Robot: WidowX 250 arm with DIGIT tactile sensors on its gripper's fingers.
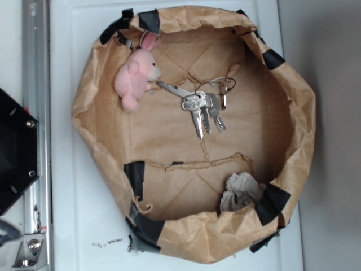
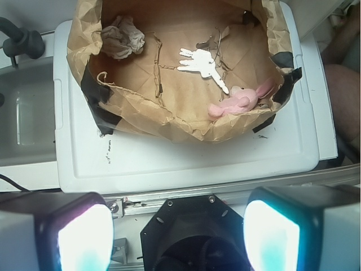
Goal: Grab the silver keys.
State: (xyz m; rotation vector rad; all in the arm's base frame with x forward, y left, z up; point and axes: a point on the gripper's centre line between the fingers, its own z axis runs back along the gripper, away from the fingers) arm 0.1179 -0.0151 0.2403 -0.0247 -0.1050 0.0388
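The silver keys (image 1: 202,108) lie on a wire ring in the middle of a brown paper basin (image 1: 293,107), just right of a pink plush bunny. In the wrist view the silver keys (image 2: 200,63) glare white, far ahead of my gripper (image 2: 177,234). The gripper hangs open over the black arm base, outside the basin, with nothing between its two glowing pads (image 2: 84,237). The gripper does not show in the exterior view.
A pink plush bunny (image 1: 137,73) leans on the basin's left wall. A crumpled grey-white paper wad (image 1: 240,191) sits at the basin's lower right. The basin rests on a white board (image 1: 79,226). The black arm base (image 1: 14,152) and a metal rail (image 1: 35,56) stand at left.
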